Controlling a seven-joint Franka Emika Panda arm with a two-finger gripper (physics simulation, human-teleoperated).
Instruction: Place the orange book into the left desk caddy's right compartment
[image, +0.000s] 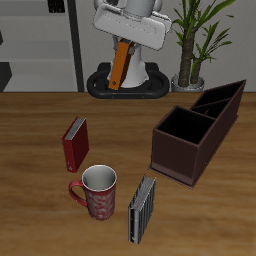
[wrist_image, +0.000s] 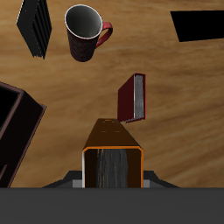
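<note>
My gripper (image: 125, 46) is shut on the orange book (image: 119, 68), which hangs high above the table's back edge, close to my base. In the wrist view the orange book (wrist_image: 114, 150) sticks out from between my jaws, dark grey pages showing. The left desk caddy (image: 180, 158), a dark brown box with tall walls, a squarish section nearest the front and divided sections behind, stands on the table well forward of the gripper. One corner of it shows in the wrist view (wrist_image: 16, 122). The gripper is apart from it.
A dark red book (image: 75, 143) stands upright mid-table and shows in the wrist view (wrist_image: 132, 96). A red patterned mug (image: 98, 192) and a grey striped book (image: 142, 208) are near the front edge. A potted plant (image: 190, 50) stands behind the caddy. A flat dark shape (wrist_image: 198, 24) lies beyond the mug.
</note>
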